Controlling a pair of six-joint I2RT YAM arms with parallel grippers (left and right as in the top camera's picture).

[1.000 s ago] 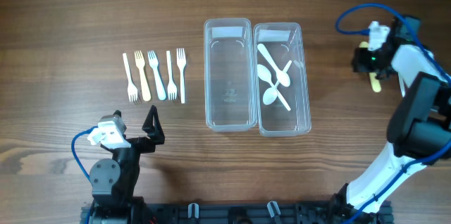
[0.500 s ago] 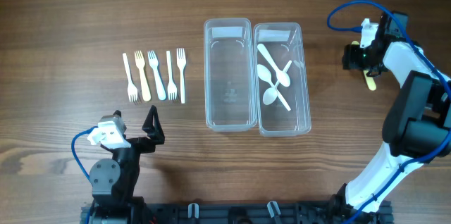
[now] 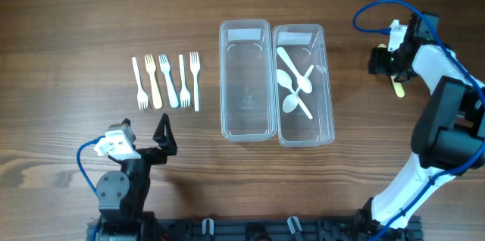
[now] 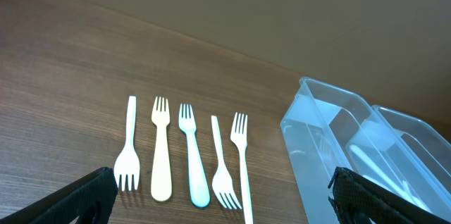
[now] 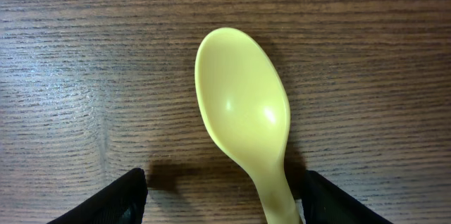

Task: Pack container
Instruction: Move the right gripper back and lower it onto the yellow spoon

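My right arm has slid left along the wood-grain desk (image 3: 68, 14) since a second ago, and my right jaws (image 3: 391, 65) have spread wider. They now stand parted on either side of the neck of a pale yellow plastic spoon (image 5: 242, 108), which lies bowl-up and flat on the desk. The jaws are not closed on it and grip nothing. From overhead, the spoon's handle shows below the wrist and a sliver of its bowl above it, well to the right of the boxes.

My left jaws (image 4: 225, 206) hang fully open and hold nothing, near the front edge of the desk.

Two clear plastic containers, oblong with rounded corners, sit side by side and touching at mid-desk. The right container (image 3: 331, 82) holds three glossy white spoons (image 3: 294, 89), crossed over one another. The left container (image 3: 223, 82) stands just beside it.

Five slim plastic forks (image 3: 167, 82) lie in a neat row to the left, one cream among paler ones, three with tines away from me and two with tines toward me.
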